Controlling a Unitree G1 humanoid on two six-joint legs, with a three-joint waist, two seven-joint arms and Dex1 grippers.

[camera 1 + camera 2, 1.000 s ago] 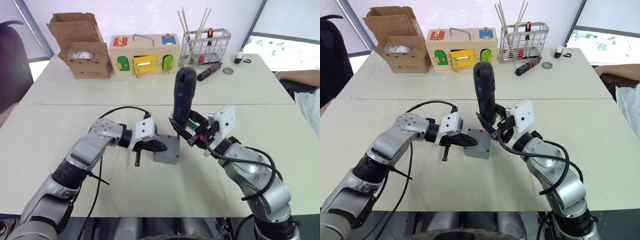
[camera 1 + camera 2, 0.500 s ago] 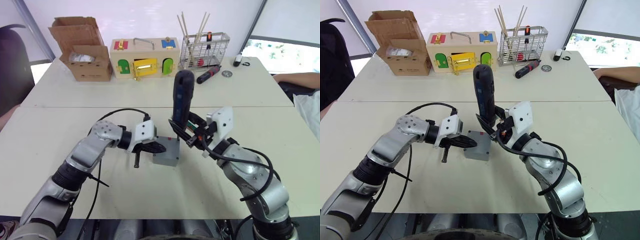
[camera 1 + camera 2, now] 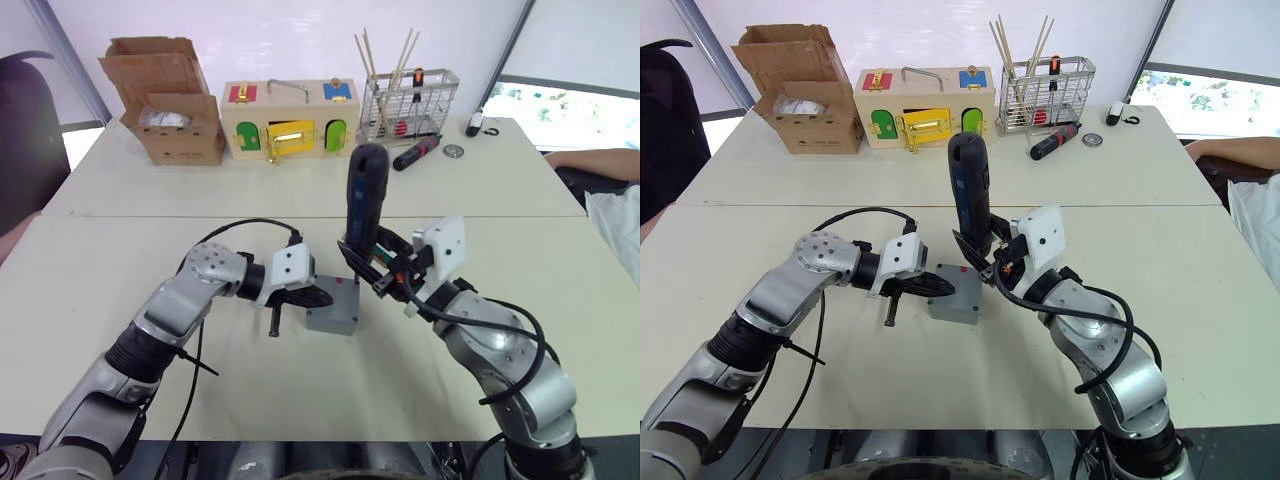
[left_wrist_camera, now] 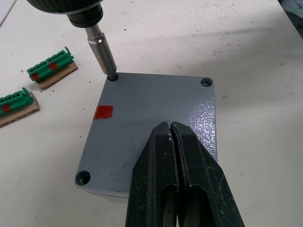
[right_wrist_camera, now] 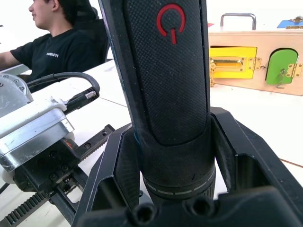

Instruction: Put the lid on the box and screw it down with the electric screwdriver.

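Grey and square, the small flat metal lid (image 4: 151,127) with corner screw holes and a red mark sits on the deeper grey box (image 3: 333,312), near the middle of the pale table (image 3: 120,250). The left gripper (image 4: 175,142) presses its closed black fingers on top of the lid, holding nothing between them. The right gripper (image 5: 170,156) is clamped round the thick blue-black electric screwdriver (image 3: 362,200), which stands upright with its metal bit (image 4: 102,52) set in one corner hole of the lid.

Two green terminal blocks on cardboard strips (image 4: 49,68) lie on the table just beside the box. Along the far edge stand an open cardboard carton (image 3: 165,100), a colourful wooden latch box (image 3: 290,118), and a wire basket (image 3: 410,95) holding sticks, with a red-and-black hand screwdriver (image 3: 417,150) lying in front of it. A person in a black shirt (image 5: 61,45) sits beyond the table.

The left fingers cover the lid's near edge and one corner, so only three screw holes can be seen. From the head views the grippers and the tool screen part of the box, and its inside is shut from sight.
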